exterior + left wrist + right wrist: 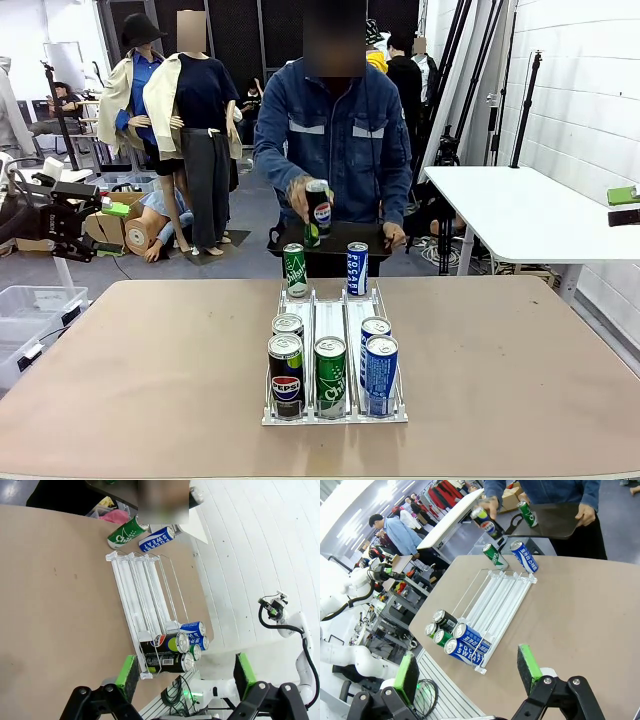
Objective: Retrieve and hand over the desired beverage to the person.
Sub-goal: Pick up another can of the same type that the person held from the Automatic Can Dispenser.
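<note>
- The person (335,140) stands at the far side of the desk (150,360), in a blue denim jacket with pale chest stripes.
- One hand (300,195) holds a dark Pepsi can (319,205) up in the air, above the far edge of the desk.
- The other hand (395,235) steadies a black tray (350,238), which has a green can standing on it.
- A clear three-lane rack (335,310) sits mid-desk.
- At its near end a Pepsi can (286,375) stands in the left lane with another can close behind it. A green can (330,375) is in the middle lane, and two blue Pocari Sweat cans (381,375) are in the right lane.
- At the rack's far end stand a green can (295,270) on the left and a blue can (357,268) on the right.
- The left pincer (185,672) is spread wide with nothing between its green pads, and hangs well to the left of the rack.
- The right pincer (467,669) is likewise spread and bare, well to the right of the rack.
</note>
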Available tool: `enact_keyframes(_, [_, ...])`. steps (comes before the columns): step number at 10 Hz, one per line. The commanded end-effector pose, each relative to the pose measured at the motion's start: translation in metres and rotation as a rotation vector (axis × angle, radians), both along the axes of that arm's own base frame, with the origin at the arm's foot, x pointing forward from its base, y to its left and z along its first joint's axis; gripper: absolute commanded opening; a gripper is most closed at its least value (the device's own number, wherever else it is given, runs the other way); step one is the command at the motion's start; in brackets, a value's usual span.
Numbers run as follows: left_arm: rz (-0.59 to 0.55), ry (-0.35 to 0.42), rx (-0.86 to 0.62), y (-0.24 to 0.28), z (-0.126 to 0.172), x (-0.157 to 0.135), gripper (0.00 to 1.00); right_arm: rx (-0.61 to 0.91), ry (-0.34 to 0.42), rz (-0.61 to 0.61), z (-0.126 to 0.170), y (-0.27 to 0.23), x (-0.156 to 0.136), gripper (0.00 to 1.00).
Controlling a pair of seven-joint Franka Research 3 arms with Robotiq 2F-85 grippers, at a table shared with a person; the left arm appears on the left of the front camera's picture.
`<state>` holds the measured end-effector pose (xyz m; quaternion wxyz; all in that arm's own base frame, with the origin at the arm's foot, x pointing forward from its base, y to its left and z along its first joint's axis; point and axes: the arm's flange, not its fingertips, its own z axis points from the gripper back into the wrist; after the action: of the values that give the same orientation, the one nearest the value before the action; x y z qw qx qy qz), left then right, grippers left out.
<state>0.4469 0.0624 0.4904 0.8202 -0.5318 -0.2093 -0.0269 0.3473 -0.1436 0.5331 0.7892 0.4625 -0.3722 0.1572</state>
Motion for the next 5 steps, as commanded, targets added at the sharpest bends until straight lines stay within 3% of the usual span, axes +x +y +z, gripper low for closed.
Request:
enact_keyframes(1, [0.013, 0.01, -0.005, 0.0002, 0.0016, 0.0005, 1.0, 0.019, -0.017, 0.005, 0.0012, 0.0008, 0.0018, 1.0])
enact_keyframes(5, [0.013, 0.01, -0.005, 0.0002, 0.0016, 0.0005, 1.0, 0.019, -0.017, 0.005, 0.0012, 0.0008, 0.0018, 1.0])
